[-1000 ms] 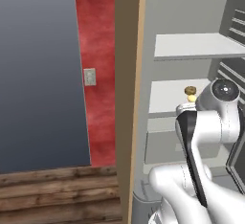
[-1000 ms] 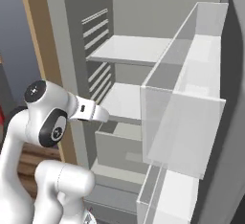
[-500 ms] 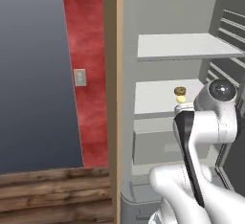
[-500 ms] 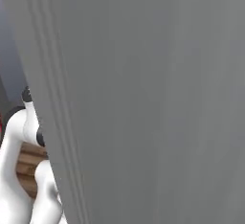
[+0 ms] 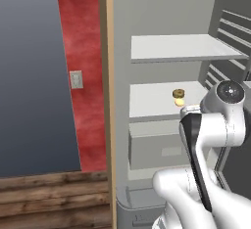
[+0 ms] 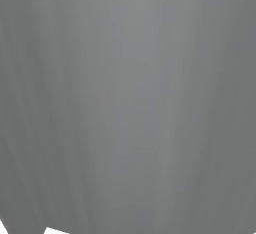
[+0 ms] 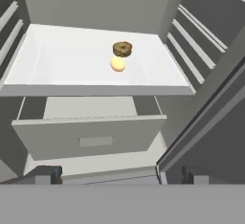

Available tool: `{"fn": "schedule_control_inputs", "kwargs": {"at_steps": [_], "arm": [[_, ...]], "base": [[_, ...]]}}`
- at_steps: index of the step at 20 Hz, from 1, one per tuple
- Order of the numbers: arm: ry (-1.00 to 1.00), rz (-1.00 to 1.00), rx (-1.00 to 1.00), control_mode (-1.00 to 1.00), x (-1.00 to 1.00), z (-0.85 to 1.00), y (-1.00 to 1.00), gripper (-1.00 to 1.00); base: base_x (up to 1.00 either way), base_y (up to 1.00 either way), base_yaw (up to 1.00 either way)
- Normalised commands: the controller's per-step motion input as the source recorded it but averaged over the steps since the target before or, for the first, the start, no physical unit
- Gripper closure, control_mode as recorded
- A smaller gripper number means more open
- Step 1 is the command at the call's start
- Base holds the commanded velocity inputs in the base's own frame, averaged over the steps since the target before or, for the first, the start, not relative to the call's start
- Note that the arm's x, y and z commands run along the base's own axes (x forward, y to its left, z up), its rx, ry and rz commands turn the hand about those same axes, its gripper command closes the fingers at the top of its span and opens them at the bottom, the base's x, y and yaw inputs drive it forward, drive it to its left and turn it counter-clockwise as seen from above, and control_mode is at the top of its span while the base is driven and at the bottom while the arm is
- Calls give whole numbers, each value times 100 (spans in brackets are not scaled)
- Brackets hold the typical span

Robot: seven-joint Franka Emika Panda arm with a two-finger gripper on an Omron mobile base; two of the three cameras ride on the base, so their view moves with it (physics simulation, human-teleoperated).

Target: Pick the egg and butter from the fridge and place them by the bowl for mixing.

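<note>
1. Hand view: the gripper (image 7: 122,174) looks into the open fridge (image 7: 191,41) from outside it. Its two dark tips stand far apart at the bottom edge with nothing between them, so the jaws are spread and empty.
2. Hand view: the egg (image 7: 117,63) lies ahead of the tips and above them in this picture, near the middle of the white shelf (image 7: 57,70), well apart from the gripper. It is rounded, so I judge that no long axis governs the approach. The reach would go straight forward over the shelf's front lip.
3. Hand view: just behind the egg, touching or nearly so, sits a small brown ring-shaped thing (image 7: 122,49). I cannot tell what it is, and it does not look like an olive butter stick. Below the shelf is the grey drawer (image 7: 91,137), its contents hidden.
4. Left base view: the egg (image 5: 179,102) and the brown thing (image 5: 178,93) sit on the middle shelf (image 5: 152,101), just beyond the arm's upper joint. The top shelf (image 5: 181,47) is bare.
5. Right base view: a flat grey surface, very close to the lens.
</note>
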Motion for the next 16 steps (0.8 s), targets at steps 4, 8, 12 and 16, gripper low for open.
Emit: {"fn": "schedule_control_inputs", "kwargs": {"at_steps": [4,8,12,16], "arm": [[0,0,0,100,0,0,0,-100],[7,0,3,-100,96,-5,-59,-100],[7,0,0,-100,97,-7,-47,-100],[1,0,0,-100,67,-7,-30,-100]], "base": [[79,-41,0],[0,0,0],[0,0,0],[0,0,0]]}}
